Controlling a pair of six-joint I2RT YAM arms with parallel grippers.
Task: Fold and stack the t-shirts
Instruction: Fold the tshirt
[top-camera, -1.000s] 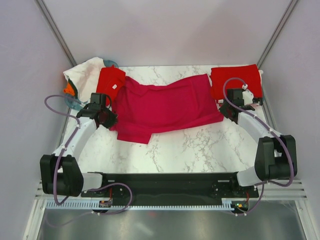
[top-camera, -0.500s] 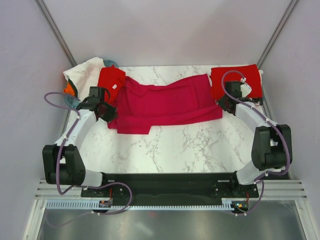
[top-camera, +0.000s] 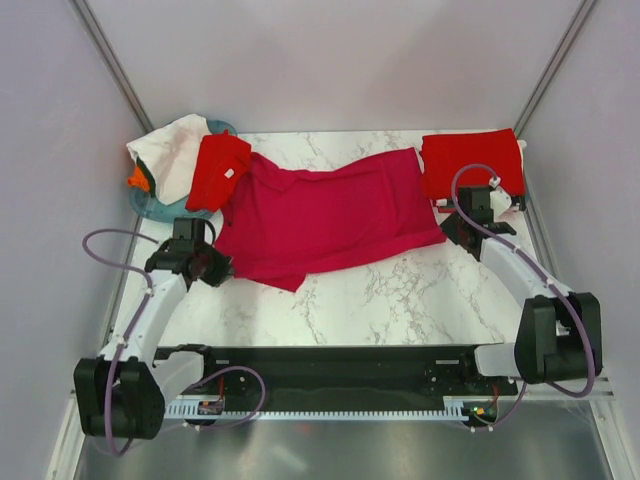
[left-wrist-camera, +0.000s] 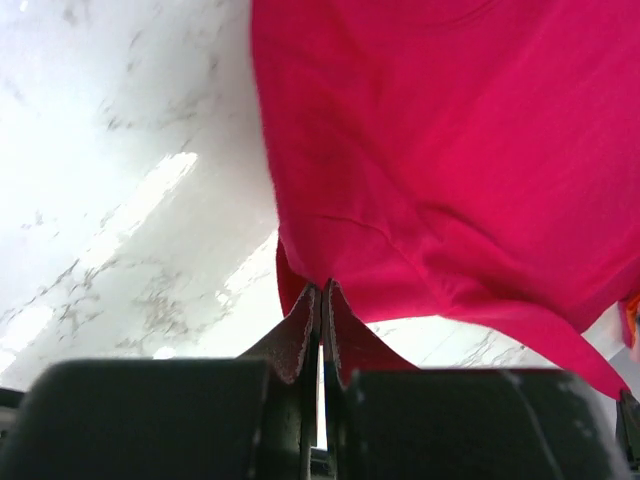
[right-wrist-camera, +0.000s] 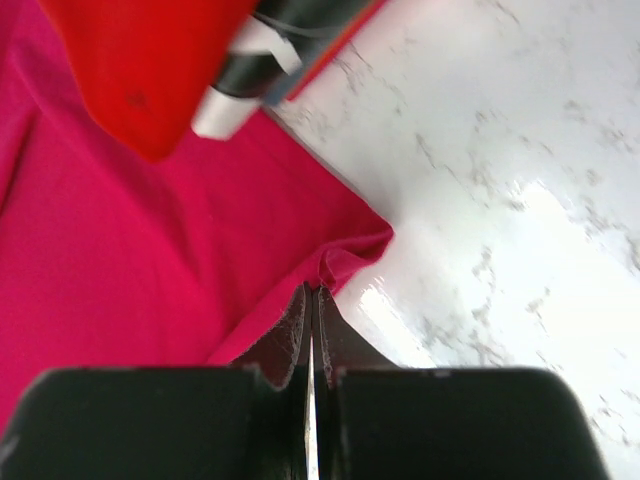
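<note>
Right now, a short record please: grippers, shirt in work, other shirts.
left gripper: shut on crimson shirt, near-left corner
right gripper: shut on its near-right corner
crimson shirt: spread across table, unfolded
folded red shirt: far right
loose red shirt, white shirt: heaped far left

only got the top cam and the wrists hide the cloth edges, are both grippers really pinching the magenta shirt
Observer: Left, yes. Its wrist view shows the left gripper shut on a lower edge of the magenta shirt.
Operator: and the right
Observer: The right gripper is shut on a corner of that shirt, and the cloth puckers at the fingertips.
Operator: anything crowding that corner
Observer: The bright red shirt lies beyond it, clear of the fingertips.
</note>
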